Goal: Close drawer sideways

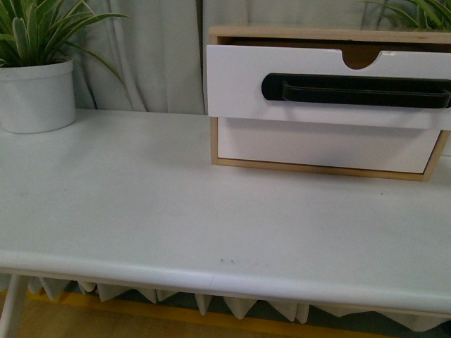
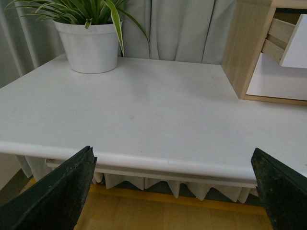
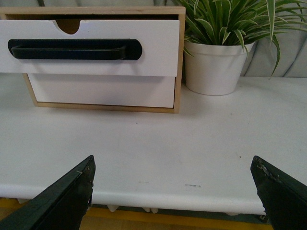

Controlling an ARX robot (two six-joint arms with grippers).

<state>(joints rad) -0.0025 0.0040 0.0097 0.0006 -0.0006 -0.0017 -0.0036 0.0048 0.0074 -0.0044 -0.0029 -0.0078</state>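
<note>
The drawer, white-fronted with a long black bar handle and a half-round notch, stands pulled out of its light-wood box at the table's back right. It also shows in the right wrist view and partly in the left wrist view. A plain white drawer sits shut below it. My left gripper is open and empty, off the table's front edge. My right gripper is open and empty, near the front edge, well short of the box. Neither gripper shows in the front view.
A white pot with a striped plant stands at the back left of the white table. Another potted plant stands right of the box. A grey curtain hangs behind.
</note>
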